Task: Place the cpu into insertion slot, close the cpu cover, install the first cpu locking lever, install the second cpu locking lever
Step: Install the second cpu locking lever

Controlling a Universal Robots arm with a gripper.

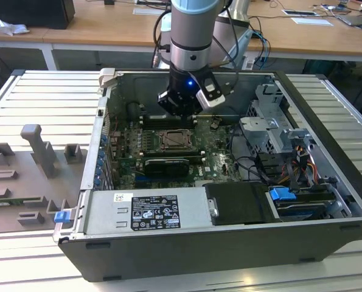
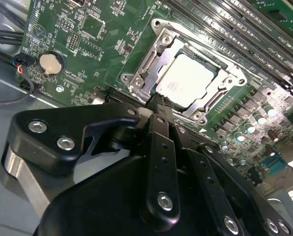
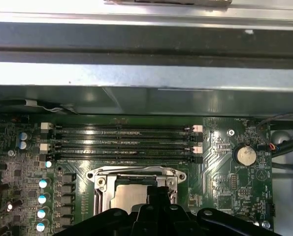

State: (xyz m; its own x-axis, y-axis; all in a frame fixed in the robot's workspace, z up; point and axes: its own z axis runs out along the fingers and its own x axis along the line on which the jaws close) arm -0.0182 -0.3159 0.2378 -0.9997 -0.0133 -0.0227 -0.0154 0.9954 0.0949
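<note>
Cpu (image 2: 188, 81), small flat square chip with pale silver-grey metal top: seated in the insertion slot (image 1: 176, 140), the small square socket with black-and-silver rim on the green circuit board (image 2: 87, 59), directly beneath and just ahead of the gripper's tip. Lying flat and square to the socket, so judged already placed. Thin square silver metal cpu cover (image 2: 161, 44) down around the chip, the metal top showing through its window; judged closed, to hold the chip in place. State of the locking levers not clear.

Black gripper (image 2: 158, 103) closed to a narrow point, holding nothing, poised close above the socket's near edge. Touching or not: cannot tell. Narrow closed tip likely suited to pushing a thin lever rather than grasping.

In the exterior view: arm reaching straight down into the open dark grey computer case (image 1: 168, 261), gripper over the socket. In the second wrist view: chip and frame in detail, plus a round silver coin cell (image 2: 51, 62) off to the gripper's side. In the first wrist view: long narrow black memory slots (image 3: 121, 145) beyond the socket from the gripper.
</note>
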